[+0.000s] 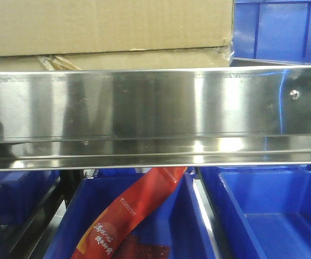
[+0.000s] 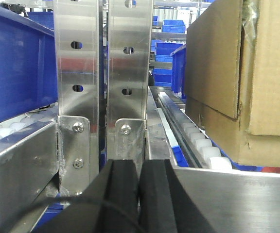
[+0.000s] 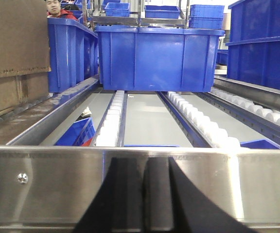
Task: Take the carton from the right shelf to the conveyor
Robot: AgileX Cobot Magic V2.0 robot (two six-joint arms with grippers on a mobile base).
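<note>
Carton [image 1: 107, 24]: matt brown corrugated cardboard, creased. Shelf [image 1: 144, 108] rail: mirror-polished stainless steel, faintly brushed. Bins [image 1: 277, 216]: smooth, semi-gloss blue plastic.

The front view shows one carton [image 1: 107, 27] on the shelf [image 1: 144, 108], one screw [image 1: 294, 94] in its rail, one red packet [image 1: 128, 210], and four blue bins [image 1: 279, 29]: one above, three below.

left gripper [image 2: 139, 194] — jaws pressed together, low in its view; right gripper [image 3: 145, 199] — jaws likewise together, low-centre
</note>
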